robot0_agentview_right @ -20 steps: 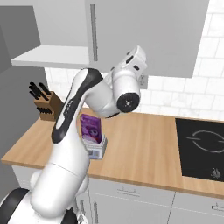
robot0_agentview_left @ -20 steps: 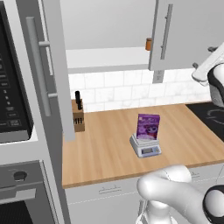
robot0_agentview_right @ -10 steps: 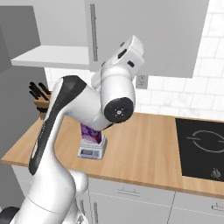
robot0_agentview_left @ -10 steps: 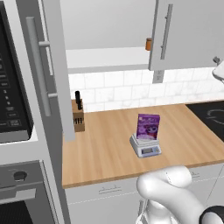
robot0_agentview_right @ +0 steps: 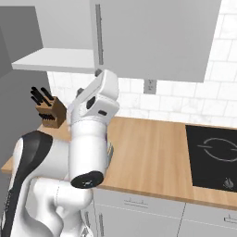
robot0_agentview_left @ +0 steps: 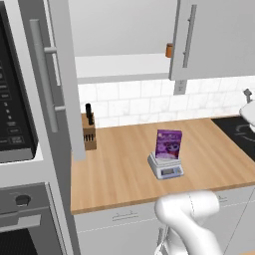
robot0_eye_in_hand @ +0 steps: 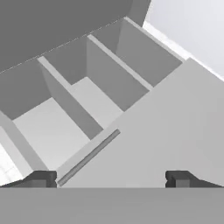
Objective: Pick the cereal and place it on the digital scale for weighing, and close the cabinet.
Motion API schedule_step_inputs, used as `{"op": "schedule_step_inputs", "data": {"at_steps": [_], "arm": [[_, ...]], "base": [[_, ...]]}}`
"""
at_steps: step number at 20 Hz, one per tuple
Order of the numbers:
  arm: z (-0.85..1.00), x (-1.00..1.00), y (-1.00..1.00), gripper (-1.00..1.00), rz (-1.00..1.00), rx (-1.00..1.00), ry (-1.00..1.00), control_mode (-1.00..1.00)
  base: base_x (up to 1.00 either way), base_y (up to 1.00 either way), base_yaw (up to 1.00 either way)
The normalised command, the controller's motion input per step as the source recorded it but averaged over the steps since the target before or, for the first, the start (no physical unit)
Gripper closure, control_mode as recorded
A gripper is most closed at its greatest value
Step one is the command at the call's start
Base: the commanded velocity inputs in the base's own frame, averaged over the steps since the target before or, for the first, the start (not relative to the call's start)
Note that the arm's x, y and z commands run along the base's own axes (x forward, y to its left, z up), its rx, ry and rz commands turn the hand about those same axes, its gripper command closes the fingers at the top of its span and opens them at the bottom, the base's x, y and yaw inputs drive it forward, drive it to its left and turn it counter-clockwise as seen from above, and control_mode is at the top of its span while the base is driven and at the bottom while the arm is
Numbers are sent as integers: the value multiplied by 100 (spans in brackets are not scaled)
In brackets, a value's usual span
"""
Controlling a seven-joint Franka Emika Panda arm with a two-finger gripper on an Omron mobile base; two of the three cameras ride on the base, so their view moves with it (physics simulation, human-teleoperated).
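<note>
The cereal (robot0_agentview_left: 168,144) stands upright on the digital scale (robot0_agentview_left: 166,166), well below and away from the gripper (robot0_eye_in_hand: 111,178), so the weighing half looks done and what remains is closing the cabinet (robot0_agentview_left: 211,35). That is probably why the gripper, with its fingers spread wide and nothing between them, points up at the open cabinet with a door's bar handle (robot0_eye_in_hand: 89,157) just ahead of its left fingertip. Compared with a second ago the arm has drawn back and down from the cabinet, the jaws have stayed wide, and the box and scale have not moved.
</note>
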Motion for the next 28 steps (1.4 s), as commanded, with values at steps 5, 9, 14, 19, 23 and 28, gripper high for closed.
{"op": "schedule_step_inputs", "data": {"at_steps": [5, 9, 14, 19, 23, 28], "arm": [[-15, -78, 100, -100, -10, 0, -26, -100], [0, -100, 100, -100, -9, -4, -16, -100], [-32, -41, 100, -100, -9, -10, -13, -100], [-46, -19, 100, -100, -17, 0, -21, -100], [-42, -16, 100, -100, -19, 0, -23, -100], [-53, -19, 100, -100, -14, 0, -20, -100]], "base": [[0, 0, 0], [0, 0, 0], [0, 0, 0], [0, 0, 0], [0, 0, 0], [0, 0, 0]]}}
